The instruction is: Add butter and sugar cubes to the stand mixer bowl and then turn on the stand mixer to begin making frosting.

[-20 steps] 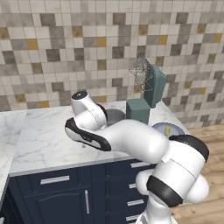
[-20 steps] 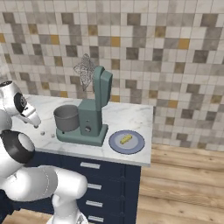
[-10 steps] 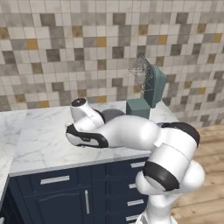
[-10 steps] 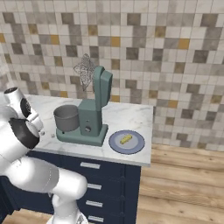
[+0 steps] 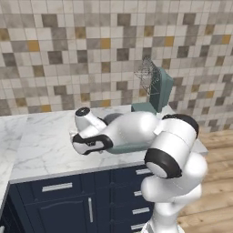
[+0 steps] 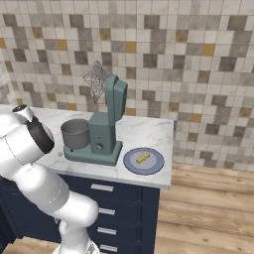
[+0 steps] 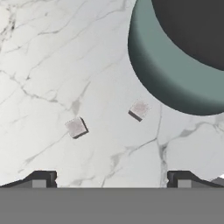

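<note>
A: What stands on the white marble tabletop (image 6: 149, 131)?

B: The largest thing is the teal-green stand mixer (image 6: 106, 126). Its head is tilted up and back, so the wire whisk (image 6: 95, 79) hangs in the air above the base. The grey stand mixer bowl (image 6: 75, 133) sits on the mixer's base, in front of the column.

A: And around the mixer?

B: In the right base view, a round blue-grey plate (image 6: 130, 161) lies on the tabletop just beside the mixer's base, on the side away from the arm. The butter (image 6: 143, 158), a small yellow stick, rests on that plate. On the opposite side of the mixer are the sugar cubes (image 7: 138, 109), two tiny whitish cubes on bare marble. In the hand view, one lies near the rounded edge of the mixer's base without touching it. The other lies farther from the base, well apart from the first.

A: Where is the tool?

B: The tool (image 7: 111, 178) is above the marble near the cubes, looking down at them. Its two dark fingertips (image 7: 41, 178) stand wide apart, with nothing between them.
</note>
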